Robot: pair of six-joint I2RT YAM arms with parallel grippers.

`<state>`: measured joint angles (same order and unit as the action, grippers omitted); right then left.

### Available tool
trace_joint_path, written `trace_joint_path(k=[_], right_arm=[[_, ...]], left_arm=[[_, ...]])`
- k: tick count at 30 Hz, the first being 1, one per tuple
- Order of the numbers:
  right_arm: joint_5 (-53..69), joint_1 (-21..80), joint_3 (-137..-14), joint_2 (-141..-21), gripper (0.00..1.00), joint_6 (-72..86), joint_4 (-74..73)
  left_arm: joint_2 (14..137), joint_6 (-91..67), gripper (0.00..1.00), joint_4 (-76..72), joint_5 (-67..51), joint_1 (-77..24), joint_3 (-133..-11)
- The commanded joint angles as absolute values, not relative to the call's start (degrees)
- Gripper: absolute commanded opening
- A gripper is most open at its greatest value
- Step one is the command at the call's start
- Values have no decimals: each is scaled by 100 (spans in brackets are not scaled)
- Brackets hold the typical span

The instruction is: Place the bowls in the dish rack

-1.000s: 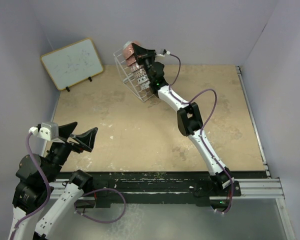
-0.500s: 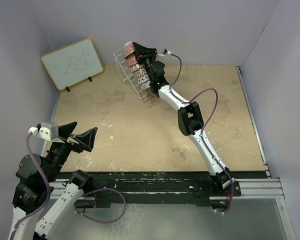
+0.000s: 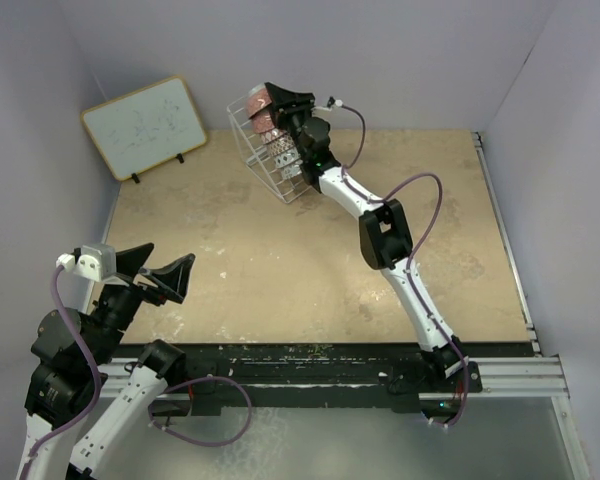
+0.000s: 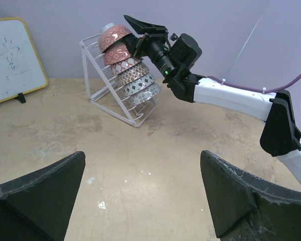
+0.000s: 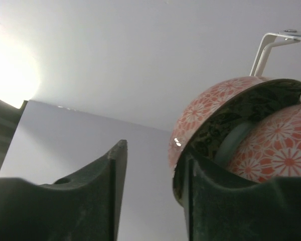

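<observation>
Noted right gripper (image 5: pixel 154 150) parted at top bowl (image 4: pixel 114 36) in dish rack (image 4: pixel 110 85), scuffed tan tabletop (image 3: pixel 280 270) below, lavender walls (image 3: pixel 400 50) behind; left gripper (image 4: pixel 141 155) spread.

We see a robotics lab test cell: plain pale lilac panel walls (image 3: pixel 400 60) box in a worn beige counter (image 3: pixel 280 260), with a black-and-white left robot arm (image 3: pixel 80 370) and right robot arm (image 3: pixel 405 280) bolted to a silver metal rail (image 3: pixel 510 375) and a wood-framed whiteboard (image 3: pixel 145 125) in the corner.

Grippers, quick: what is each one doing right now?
Left gripper: open, holding nothing.
Right gripper: open, at the top bowl's rim.
</observation>
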<state>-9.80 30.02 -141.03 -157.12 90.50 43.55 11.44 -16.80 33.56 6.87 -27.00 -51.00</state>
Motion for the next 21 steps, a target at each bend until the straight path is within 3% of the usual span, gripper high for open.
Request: trace_joint_path(k=[1,6,21], right_arm=[[-1264,2874,-13758,-15141,51,9019,4026],[-1249,2866,-13524,-14962,57,9097,3850],[-1107,2806,-13089,-14751,59,9304,3614]], left_arm=[[1116,-1580,99,3102,756,-2681,-5184],[1105,-1595,99,3127,733,-2685,-5210],[1164,-1662,99,3073,813,-2698,-5259]])
